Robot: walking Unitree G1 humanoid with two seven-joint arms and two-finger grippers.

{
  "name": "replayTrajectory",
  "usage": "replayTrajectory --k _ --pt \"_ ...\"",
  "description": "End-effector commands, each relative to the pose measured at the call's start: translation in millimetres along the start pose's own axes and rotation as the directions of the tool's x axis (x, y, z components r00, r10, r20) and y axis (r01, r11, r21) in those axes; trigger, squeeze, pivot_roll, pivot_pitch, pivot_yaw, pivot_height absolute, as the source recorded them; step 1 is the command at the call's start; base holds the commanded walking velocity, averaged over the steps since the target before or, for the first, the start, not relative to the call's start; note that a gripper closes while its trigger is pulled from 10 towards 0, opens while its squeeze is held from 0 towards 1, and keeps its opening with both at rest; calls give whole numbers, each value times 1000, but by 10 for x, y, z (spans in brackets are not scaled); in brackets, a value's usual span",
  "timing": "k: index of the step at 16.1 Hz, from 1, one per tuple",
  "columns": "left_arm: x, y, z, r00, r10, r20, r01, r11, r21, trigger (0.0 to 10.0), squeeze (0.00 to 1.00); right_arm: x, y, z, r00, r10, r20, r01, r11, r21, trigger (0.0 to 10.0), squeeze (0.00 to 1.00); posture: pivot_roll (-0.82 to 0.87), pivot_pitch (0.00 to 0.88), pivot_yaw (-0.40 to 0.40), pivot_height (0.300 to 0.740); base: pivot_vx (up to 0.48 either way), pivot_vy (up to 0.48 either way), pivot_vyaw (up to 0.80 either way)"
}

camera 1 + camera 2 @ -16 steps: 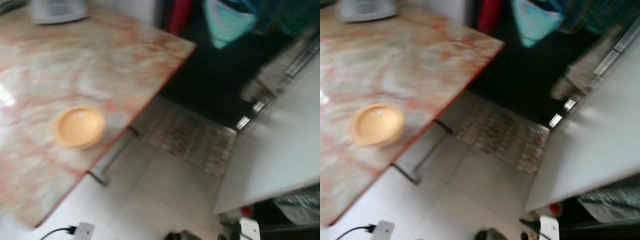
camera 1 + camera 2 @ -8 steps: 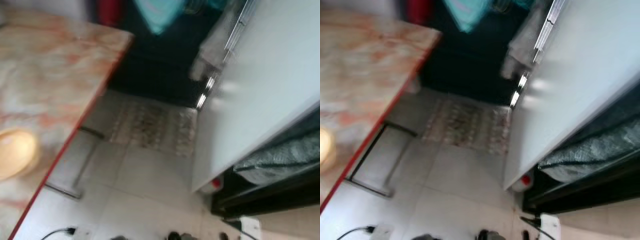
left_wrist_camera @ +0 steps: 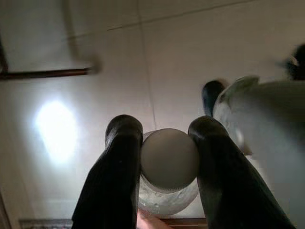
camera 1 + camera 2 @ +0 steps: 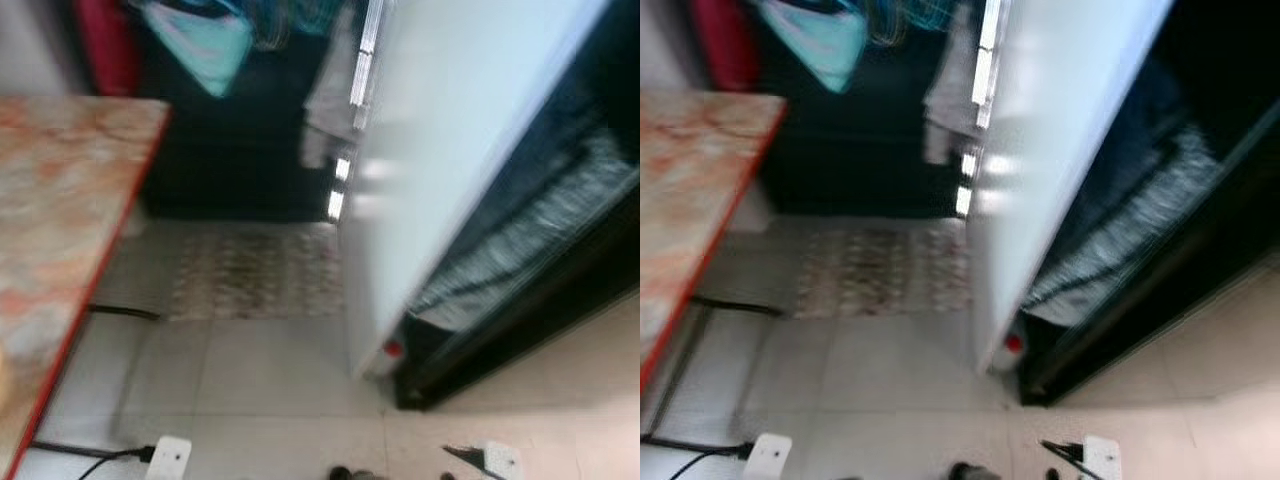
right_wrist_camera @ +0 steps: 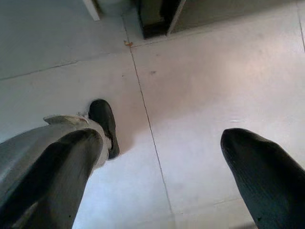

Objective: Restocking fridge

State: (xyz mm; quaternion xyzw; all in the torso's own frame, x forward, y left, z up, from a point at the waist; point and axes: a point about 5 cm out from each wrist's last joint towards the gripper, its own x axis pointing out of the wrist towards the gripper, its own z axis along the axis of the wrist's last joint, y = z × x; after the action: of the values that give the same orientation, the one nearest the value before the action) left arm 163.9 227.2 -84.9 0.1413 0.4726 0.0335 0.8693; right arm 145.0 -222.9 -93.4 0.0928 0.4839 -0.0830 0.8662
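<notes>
One fridge (image 4: 450,150) is standing with its door open, beside one table (image 4: 50,230) and one rug (image 4: 250,275). One jar (image 3: 169,167) is sitting between two black fingers (image 3: 114,186). Two white pieces with cables are parts of the robot's arms.

The table (image 4: 60,210) stands at left, the open fridge door (image 4: 440,150) at right, with a floor mat (image 4: 250,275) between them.

Head views blurred; fridge (image 4: 470,150) interior dark, contents indistinct. Table (image 4: 50,230) cut by frame edge. Jar (image 3: 169,164) body largely hidden behind fingers (image 3: 119,186).
</notes>
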Motion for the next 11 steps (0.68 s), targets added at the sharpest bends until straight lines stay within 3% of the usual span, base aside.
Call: replayTrajectory --k 1,4,8,11 --pt "-23 2 -127 999 -1 -43 0 1000 -15 10000 0 -16 -52 -43 1000 -21 -9 21 1000 15 10000 0 139 179 -47 740 0 0 -706" --pt "-20 65 -125 999 4 -46 -4 1000 2 10000 0 -11 12 -87 1000 -19 -8 19 999 44 10000 0 148 177 13 740 0 0 -704" --pt "-7 207 -55 999 35 -30 -36 999 -18 10000 0 -1 112 -127 1000 -10 -9 11 998 67 10000 0 113 176 25 740 0 0 -706" --pt "0 142 -27 999 26 -23 -27 999 -35 10000 0 -7 56 -115 1000 -25 -9 26 998 55 10000 0 104 197 10 740 0 0 -704"
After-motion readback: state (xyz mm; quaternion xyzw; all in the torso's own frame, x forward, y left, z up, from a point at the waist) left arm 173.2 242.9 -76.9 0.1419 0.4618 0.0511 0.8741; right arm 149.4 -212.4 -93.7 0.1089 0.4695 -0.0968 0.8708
